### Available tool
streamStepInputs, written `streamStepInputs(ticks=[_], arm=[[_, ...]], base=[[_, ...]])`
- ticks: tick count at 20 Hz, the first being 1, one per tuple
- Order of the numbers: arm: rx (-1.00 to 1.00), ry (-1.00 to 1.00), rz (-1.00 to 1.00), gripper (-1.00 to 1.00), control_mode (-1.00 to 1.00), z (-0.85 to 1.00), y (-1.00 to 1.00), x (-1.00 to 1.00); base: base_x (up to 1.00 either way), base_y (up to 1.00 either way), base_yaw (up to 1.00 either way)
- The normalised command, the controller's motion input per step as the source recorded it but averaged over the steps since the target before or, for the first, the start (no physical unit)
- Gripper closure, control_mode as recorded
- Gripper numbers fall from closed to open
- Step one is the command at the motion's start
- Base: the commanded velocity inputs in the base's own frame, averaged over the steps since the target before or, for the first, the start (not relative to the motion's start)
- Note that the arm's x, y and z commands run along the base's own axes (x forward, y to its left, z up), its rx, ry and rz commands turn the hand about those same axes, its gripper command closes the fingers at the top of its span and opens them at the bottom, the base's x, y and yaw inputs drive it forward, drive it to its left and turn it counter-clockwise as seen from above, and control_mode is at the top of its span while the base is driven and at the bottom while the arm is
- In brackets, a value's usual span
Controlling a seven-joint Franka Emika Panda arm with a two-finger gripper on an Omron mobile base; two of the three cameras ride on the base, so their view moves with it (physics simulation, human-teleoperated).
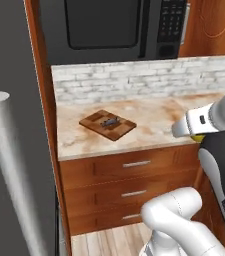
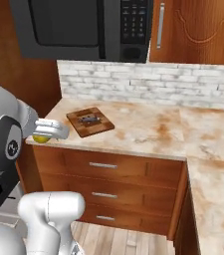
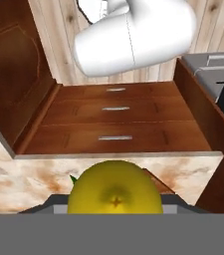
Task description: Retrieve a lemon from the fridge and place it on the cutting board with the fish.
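At the left base view: the tool (image 1: pixel 196 131) hangs at the right edge of the picture, just off the front edge of the table (image 1: pixel 154 122), with a sliver of the lemon (image 1: pixel 198 138) showing yellow beneath its white housing.
Cutting board: the cutting board (image 1: pixel 107 124) lies flat on the table, well to the left of the tool, with the fish (image 1: pixel 109 121) resting across its middle.
Fridge: the fridge (image 1: pixel 9 140) takes up the left side, its long silver handle up close.
Right base view, tool: the tool (image 2: pixel 48 130) sits at the table's near-left corner, the lemon (image 2: pixel 41 139) tucked under it, near the cutting board (image 2: pixel 89 121) but not over it; the fish (image 2: pixel 87 119) is a small dark sliver on the wood.
Hand view, lemon: the lemon (image 3: pixel 114 191) is bright yellow, rounded, smooth, with a small star-shaped mark on its end; it looks firm and liable to roll.
Tool state: partly closed around the lemon, which it carries.
Step in hand: carrying the fruit across to the board, judging by where it hangs.
Next move: likely travel over the board, then lower beside the fish before letting go, so it does not roll off.
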Motion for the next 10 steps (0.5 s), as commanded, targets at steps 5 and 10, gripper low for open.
streamStepInputs(ticks=[5, 10], arm=[[0.00, 0.00, 0.00, 1.00, 1.00, 0.00, 0.00, 0.00], [0.00, 0.00, 0.00, 1.00, 1.00, 0.00, 0.00, 0.00]], base=[[0.83, -0.33, 0.22], [0.48, -0.06, 0.18]])
